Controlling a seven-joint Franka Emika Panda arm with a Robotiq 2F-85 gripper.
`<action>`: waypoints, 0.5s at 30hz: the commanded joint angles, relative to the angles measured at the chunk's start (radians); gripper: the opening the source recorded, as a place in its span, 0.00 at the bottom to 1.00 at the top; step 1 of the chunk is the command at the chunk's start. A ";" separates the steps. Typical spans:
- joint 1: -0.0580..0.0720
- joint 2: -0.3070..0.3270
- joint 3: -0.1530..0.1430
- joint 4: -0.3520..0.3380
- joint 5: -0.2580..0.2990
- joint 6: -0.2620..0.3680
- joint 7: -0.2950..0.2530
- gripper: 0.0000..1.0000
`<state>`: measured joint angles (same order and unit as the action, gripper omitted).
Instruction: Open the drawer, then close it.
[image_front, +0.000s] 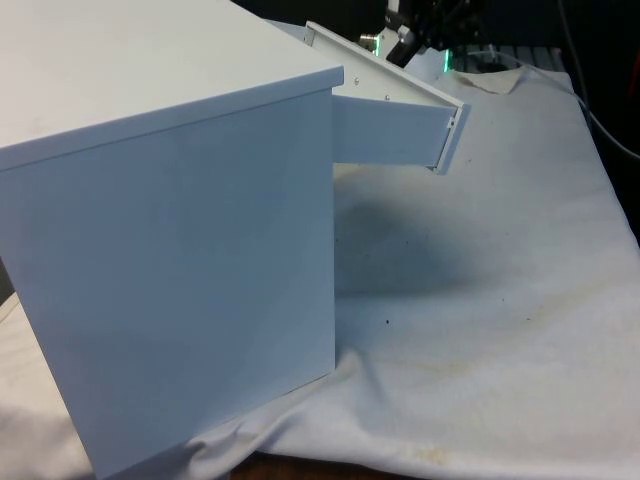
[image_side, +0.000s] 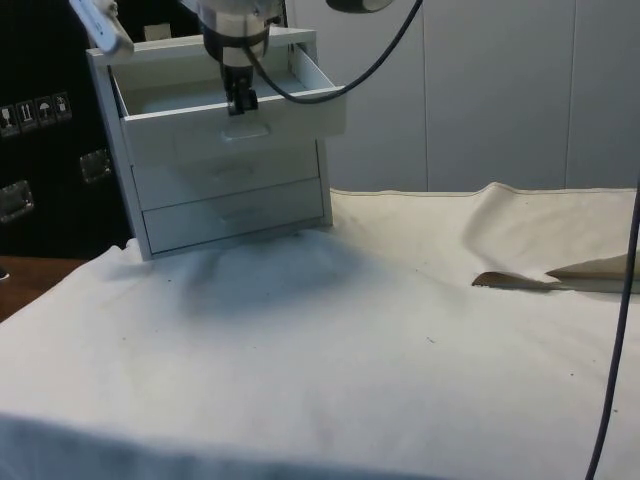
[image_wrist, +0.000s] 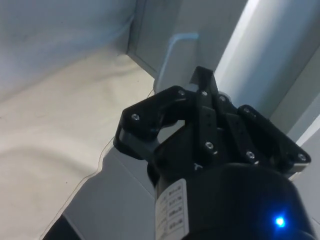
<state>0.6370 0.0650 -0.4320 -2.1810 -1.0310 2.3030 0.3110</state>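
A white chest of drawers (image_side: 225, 150) stands on the white cloth (image_side: 350, 350) at about 10 o'clock in the side view, with 3 drawers in its front. The top drawer (image_side: 235, 95) is pulled well out, its box open to the eye, while the 2 drawers below it sit flush. In the front view the chest (image_front: 170, 250) turns a blank side to the camera and the top drawer (image_front: 400, 125) juts out toward 2 o'clock past the chest's edge. The black gripper (image_side: 241, 100) hangs down at the drawer's front panel, just above the small handle (image_side: 245, 130), at about 11 o'clock in the side view. In the wrist view the gripper (image_wrist: 202, 82) has its 2 fingers drawn together with no gap between the tips and nothing held between them; the pale handle (image_wrist: 177, 47) lies just beyond the tips.
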 joint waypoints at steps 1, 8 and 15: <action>0.003 -0.005 0.002 -0.004 -0.007 0.002 0.003 0.00; 0.009 -0.022 0.031 -0.023 -0.011 -0.012 0.030 0.00; 0.006 -0.028 0.048 -0.035 0.000 -0.014 0.041 0.00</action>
<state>0.6430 0.0370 -0.3830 -2.2180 -1.0310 2.2890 0.3530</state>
